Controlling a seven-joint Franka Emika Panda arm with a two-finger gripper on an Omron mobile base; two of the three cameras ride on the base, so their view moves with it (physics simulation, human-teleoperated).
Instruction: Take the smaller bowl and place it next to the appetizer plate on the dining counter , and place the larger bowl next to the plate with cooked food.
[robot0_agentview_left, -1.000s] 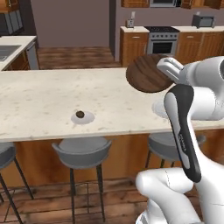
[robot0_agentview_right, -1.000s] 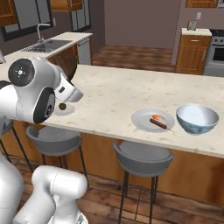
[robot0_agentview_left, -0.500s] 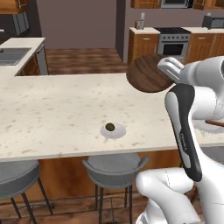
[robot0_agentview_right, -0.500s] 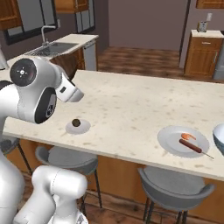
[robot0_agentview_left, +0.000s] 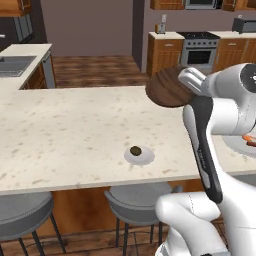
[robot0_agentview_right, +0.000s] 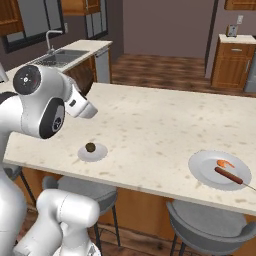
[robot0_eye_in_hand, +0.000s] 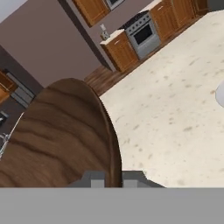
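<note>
1. The gripper is clamped on the rim of the small bowl; in the hand view its two dark tips sit close together at the bottom centre, with the bowl's edge pinched between them and the brown wood-grain body spreading over the lower left of the frame.
2. In the left base view the small bowl sits tilted on edge in the upper right of centre, held above the counter and partly covered by the white wrist; it touches nothing but the hand.
3. The appetizer plate lies near the front edge of the counter, just below centre in the left base view, with its dark ball of food on it; the bowl hangs well above and to the right of it.
4. In the right base view the same plate lies left of centre, below the arm's elbow; the counter stretches across the middle of the frame.
5. The sausage plate lies at the right of the right base view, well apart from the appetizer plate, bearing a brown stick and an orange piece; in the left base view only its edge shows at the right border behind the arm.
6. Grey stools stand under the counter's front edge.
</note>
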